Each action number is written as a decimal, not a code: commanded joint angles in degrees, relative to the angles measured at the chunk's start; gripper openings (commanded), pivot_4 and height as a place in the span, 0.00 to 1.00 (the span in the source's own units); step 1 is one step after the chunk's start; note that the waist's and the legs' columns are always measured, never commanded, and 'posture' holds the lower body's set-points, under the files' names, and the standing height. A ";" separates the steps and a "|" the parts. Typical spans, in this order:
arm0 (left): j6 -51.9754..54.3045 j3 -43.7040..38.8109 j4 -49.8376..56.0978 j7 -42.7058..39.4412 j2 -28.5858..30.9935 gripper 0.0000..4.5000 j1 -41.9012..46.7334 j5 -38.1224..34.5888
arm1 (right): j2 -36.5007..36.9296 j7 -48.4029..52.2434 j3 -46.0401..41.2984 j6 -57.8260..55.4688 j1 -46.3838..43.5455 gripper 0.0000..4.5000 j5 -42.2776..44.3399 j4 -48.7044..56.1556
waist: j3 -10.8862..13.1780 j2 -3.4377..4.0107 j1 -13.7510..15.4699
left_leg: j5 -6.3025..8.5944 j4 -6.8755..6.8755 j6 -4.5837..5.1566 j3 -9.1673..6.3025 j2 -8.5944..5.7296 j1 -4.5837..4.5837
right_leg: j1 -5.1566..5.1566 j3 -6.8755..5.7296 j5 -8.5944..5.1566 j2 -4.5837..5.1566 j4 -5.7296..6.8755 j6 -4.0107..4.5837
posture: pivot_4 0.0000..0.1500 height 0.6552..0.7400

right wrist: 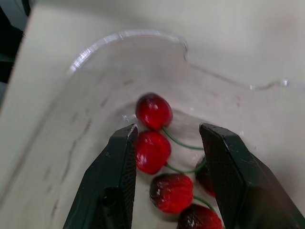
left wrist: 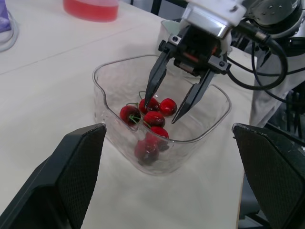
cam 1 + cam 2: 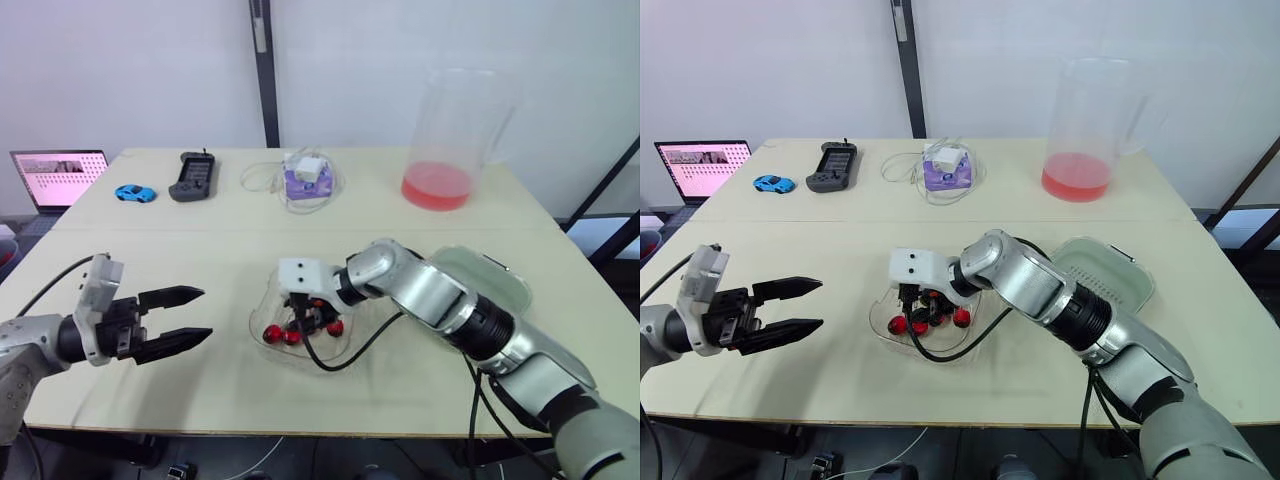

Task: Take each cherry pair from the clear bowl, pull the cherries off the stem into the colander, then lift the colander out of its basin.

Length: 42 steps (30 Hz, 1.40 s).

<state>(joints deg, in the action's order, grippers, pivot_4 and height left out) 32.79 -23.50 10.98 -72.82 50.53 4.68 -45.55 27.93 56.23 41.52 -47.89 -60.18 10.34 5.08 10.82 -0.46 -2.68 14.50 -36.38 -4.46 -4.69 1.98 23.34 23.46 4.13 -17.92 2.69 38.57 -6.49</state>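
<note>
Well behind clear bowl [image 3: 260, 312]: pitcher [image 3: 448, 135], laptop [image 3: 60, 178].

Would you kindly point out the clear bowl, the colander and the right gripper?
clear bowl [image 2: 195, 150]: left wrist view, on its near wall.
colander [image 3: 1108, 266]: right eye view, on its bare inside.
right gripper [image 2: 161, 110]: left wrist view, midway between its open fingertips.
</note>
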 commanded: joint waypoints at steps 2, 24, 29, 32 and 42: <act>0.71 -1.17 1.68 0.06 1.27 1.00 -0.76 -0.86 | -1.82 1.51 0.43 2.35 1.04 0.48 -2.40 -1.19 | 0.00 0.00 -0.06 | 0.00 0.01 0.00 0.00 0.00 0.00 | 0.01 0.00 0.00 0.00 0.00 0.00 | 1.00 0.92; 0.94 -2.08 1.02 1.20 1.88 1.00 -0.29 -0.79 | -4.37 6.31 -0.78 8.22 3.76 0.31 -8.62 -5.09 | 0.00 0.00 -0.07 | 0.00 0.01 0.00 -0.02 0.00 -0.01 | 0.00 -0.02 0.00 -0.01 0.03 0.00 | 1.00 0.92; 0.60 -1.56 0.02 1.06 1.44 1.00 0.59 -0.62 | -3.02 7.34 -3.25 7.81 3.23 0.31 -8.40 -1.70 | 0.00 0.00 -0.06 | 0.00 0.01 -0.01 -0.02 0.00 -0.01 | 0.00 -0.02 0.00 0.00 0.03 0.00 | 1.00 0.92; 0.39 -1.01 -0.67 0.91 1.17 1.00 1.34 -0.53 | -1.89 8.46 -4.08 7.83 3.15 0.31 -8.41 0.34 | 0.00 0.00 -0.03 | 0.00 0.01 -0.01 -0.02 0.00 -0.01 | -0.01 -0.02 0.00 0.00 0.03 0.00 | 1.00 0.92; 6.08 -1.17 -4.28 3.90 -1.74 1.00 10.51 -7.01 | 6.02 5.46 -11.25 30.51 3.78 0.31 -15.33 7.41 | -0.01 -0.02 -0.01 | 0.00 -0.02 -0.01 -0.04 -0.01 0.00 | -0.03 -0.05 0.00 0.02 0.02 0.00 | 1.00 0.92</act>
<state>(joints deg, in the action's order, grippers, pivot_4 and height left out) 38.00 -23.38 6.58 -69.51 48.49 13.99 -50.42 33.33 63.52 32.13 -21.89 -56.09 -2.56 10.31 10.81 -0.48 -2.68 14.50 -36.40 -4.47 -4.73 1.97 23.33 23.42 4.09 -17.92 2.70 38.60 -6.50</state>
